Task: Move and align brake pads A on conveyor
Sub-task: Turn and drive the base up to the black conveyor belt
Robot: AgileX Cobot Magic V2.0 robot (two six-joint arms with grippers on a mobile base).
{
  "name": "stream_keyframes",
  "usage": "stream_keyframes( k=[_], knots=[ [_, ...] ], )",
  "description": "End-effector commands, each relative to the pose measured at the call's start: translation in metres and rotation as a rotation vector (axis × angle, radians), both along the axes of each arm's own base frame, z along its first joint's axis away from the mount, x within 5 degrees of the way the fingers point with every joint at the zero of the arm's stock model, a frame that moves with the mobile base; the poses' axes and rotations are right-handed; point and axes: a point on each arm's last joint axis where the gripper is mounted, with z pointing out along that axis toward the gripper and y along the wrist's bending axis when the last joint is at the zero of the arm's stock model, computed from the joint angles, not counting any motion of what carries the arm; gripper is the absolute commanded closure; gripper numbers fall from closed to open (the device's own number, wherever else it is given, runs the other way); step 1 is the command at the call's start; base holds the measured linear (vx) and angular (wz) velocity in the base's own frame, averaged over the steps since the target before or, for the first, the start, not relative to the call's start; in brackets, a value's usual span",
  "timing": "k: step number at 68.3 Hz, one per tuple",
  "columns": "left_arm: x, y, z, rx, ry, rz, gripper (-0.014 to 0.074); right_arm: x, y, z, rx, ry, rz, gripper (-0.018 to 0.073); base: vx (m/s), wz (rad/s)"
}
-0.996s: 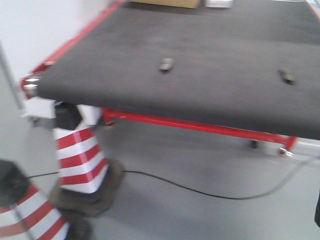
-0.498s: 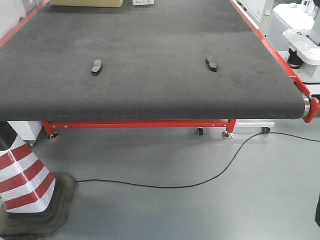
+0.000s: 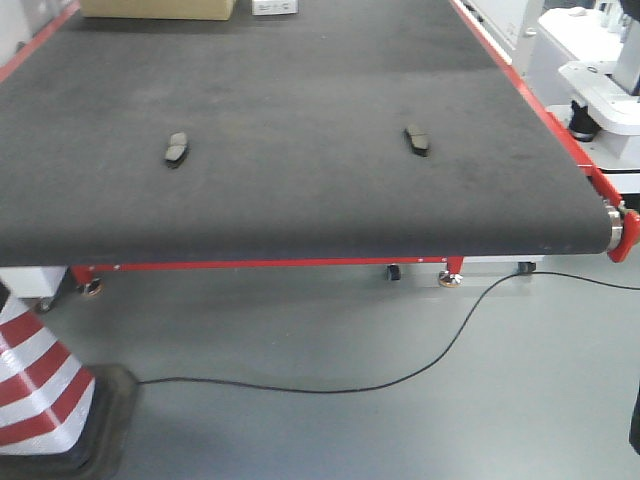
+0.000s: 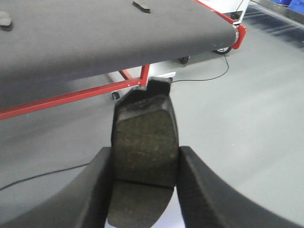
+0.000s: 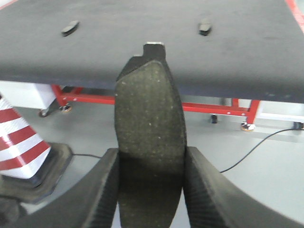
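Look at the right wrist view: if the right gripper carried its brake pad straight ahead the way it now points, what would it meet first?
Probably the conveyor's near edge. The brake pad clamped in the right gripper points at that rounded belt end; depth is unclear, so it may pass just over it.

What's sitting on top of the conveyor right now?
Two brake pads lie on the conveyor: the left pad and the right pad, well apart. At the far end a cardboard box and a white item are cut off by the frame.
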Motion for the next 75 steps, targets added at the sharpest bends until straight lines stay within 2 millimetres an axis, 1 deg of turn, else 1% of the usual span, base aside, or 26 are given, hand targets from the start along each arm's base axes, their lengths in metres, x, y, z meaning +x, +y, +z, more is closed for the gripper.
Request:
stream_keyframes(
  k=[1,24,75],
  knots=[
    [0.0024,-0.0014,0.0157,-0.066,-0.081,0.003,0.0603,0.0023,0.0006,0.0183,0.015,-0.120,0.005,0.0564,0.20,-0.18],
    [0.0024,-0.0014,0.0157,-0.066,-0.081,0.003,0.0603,0.0023,0.0006,0.0183,0.015,-0.120,0.005,0.0564,0.29,-0.09],
    [0.0024,-0.0014,0.0157,-0.066,-0.081,0.003,0.0603,0.0023,0.0006,0.0183,0.015,-0.120,0.005,0.0564,0.36,0.02]
  ],
)
